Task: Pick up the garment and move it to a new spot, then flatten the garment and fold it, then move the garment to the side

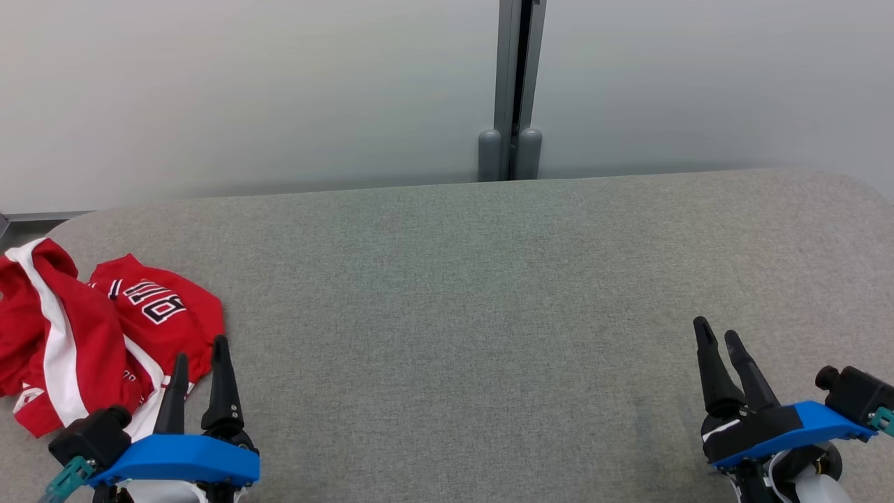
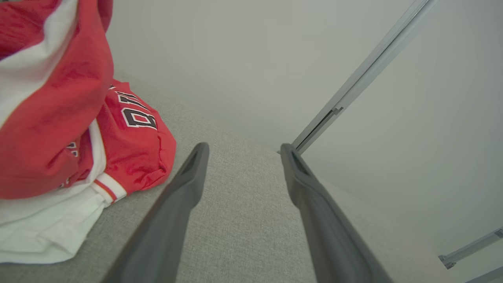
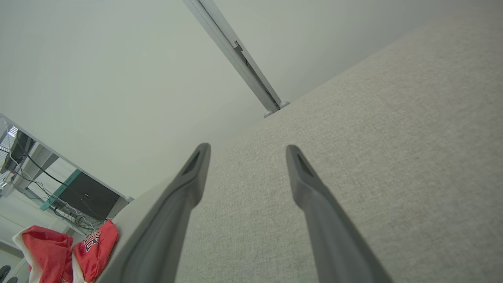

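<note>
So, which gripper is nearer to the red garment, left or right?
Left. The left gripper is just beside the garment, at its edge. The right gripper is far off, across the grey surface. Both are open.

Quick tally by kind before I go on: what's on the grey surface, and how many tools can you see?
garment, red and white: 1
tools, both open: 2 (left tool, right tool)
grey surface: 1
Total: 4
</note>
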Tool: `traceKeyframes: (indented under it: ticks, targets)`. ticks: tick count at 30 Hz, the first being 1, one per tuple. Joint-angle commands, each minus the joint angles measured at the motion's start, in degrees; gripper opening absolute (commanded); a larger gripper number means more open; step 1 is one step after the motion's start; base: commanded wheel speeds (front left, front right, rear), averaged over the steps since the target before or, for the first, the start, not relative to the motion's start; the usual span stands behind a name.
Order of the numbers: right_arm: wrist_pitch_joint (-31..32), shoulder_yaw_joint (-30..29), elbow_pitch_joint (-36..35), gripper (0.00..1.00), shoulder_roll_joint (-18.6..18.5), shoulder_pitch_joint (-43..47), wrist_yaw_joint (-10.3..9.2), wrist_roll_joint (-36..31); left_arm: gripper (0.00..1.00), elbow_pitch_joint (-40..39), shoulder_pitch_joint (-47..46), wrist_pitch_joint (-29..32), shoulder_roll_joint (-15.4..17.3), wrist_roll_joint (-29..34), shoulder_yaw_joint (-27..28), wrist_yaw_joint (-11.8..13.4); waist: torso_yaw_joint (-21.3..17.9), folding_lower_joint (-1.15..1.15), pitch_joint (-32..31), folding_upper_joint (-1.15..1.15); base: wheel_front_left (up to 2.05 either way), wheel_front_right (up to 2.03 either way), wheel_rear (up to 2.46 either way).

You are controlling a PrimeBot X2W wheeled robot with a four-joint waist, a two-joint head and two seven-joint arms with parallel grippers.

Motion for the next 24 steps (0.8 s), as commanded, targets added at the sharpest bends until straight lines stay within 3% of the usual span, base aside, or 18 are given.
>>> traceKeyframes:
  ticks: [1, 24]
  targets:
    - [-0.7, 0.3, -0.4, 1.00, -0.6, -0.6, 0.11, -2.0, 1.00, -1.1, -0.2, -0.7, 0.2, 2.2, -0.1, 0.1, -0.1, 0.00, 0.0, 0.00, 0.00, 0.00, 0.00]
    - [-4.0, 2.9, 1.2, 1.00, -1.7, -0.3, 0.12, -14.9, 1.00, -0.5, 1.8, -4.0, -0.4, 16.5, -0.2, 0.1, -0.4, 0.00, 0.0, 0.00, 0.00, 0.00, 0.00]
